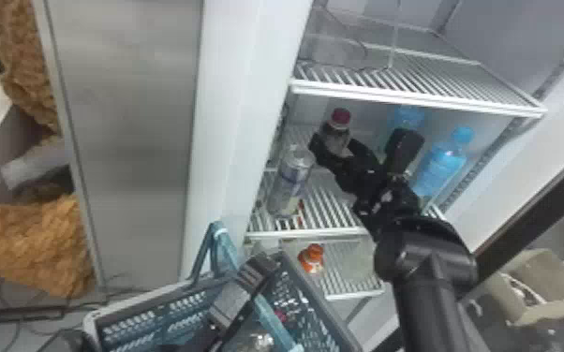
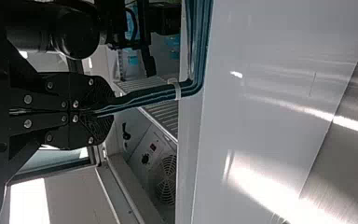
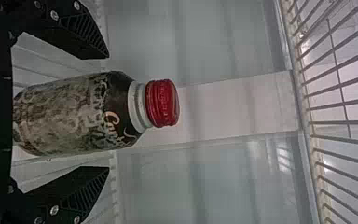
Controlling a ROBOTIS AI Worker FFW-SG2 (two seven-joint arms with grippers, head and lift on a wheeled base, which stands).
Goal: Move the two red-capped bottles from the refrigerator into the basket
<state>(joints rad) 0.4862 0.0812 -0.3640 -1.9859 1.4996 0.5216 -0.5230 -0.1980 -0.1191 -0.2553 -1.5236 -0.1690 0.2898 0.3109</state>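
One red-capped bottle (image 1: 336, 140) stands upright on the middle wire shelf (image 1: 318, 231) of the refrigerator. We note a cylindrical body with a mottled dark-and-pale label, rounded shoulders, a pale neck ring and a ridged, glossy cap. We observe the right gripper (image 1: 361, 140) around this bottle: its two flat black fingers stand parted, one to each side, with a visible gap between each ribbed fingertip and the bottle body. We find the left gripper (image 1: 264, 264) with its fingers closed on the basket's handle (image 1: 274, 323), a teal, ribbed band with a squared bend. The basket (image 1: 150, 304) has slotted, grey-blue walls. Inside it we see shiny, transparent material and a small red spot; we cannot tell whether that spot is the second bottle's cap. Beside the bottle we locate a smooth silver can (image 1: 290, 182); on the right-hand side of the same shelf, two translucent blue bottles (image 1: 440, 164). On the lower shelf (image 1: 356, 295) we see an orange-capped bottle (image 1: 313, 260)
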